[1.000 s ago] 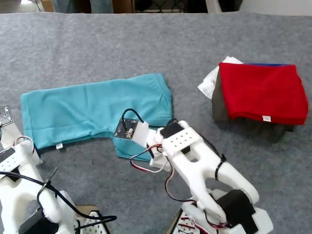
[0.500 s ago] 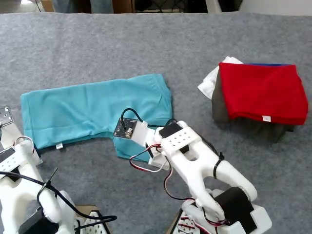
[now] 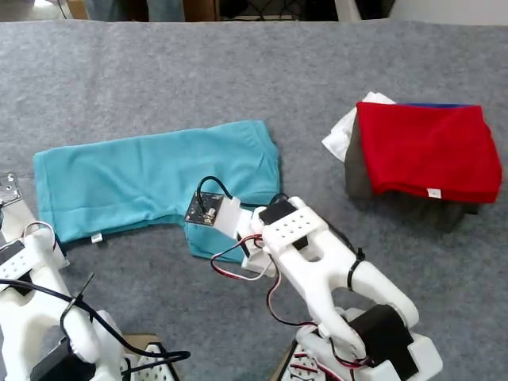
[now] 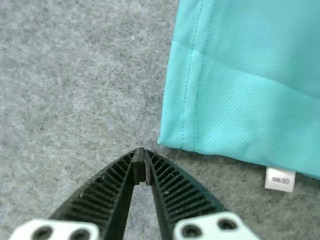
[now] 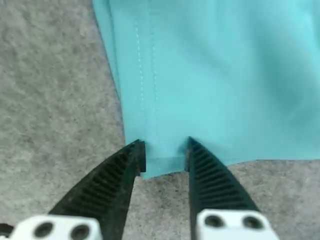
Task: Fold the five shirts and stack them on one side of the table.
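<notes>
Over the last second the right arm had edged slightly leftward, then settled. The teal shirt lay flat on the left half of the table. The right gripper stood parted astride its near hem. The left gripper, closed on nothing, sat just beside the shirt's near-left corner. At the right edge, the red shirt hid most of the folded stack beneath.

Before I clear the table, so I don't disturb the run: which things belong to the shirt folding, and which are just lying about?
Job: teal shirt, laid out; folded stack, red shirt on top; right tool, open at the teal hem; left tool, shut.
Lying about: nothing.
</notes>
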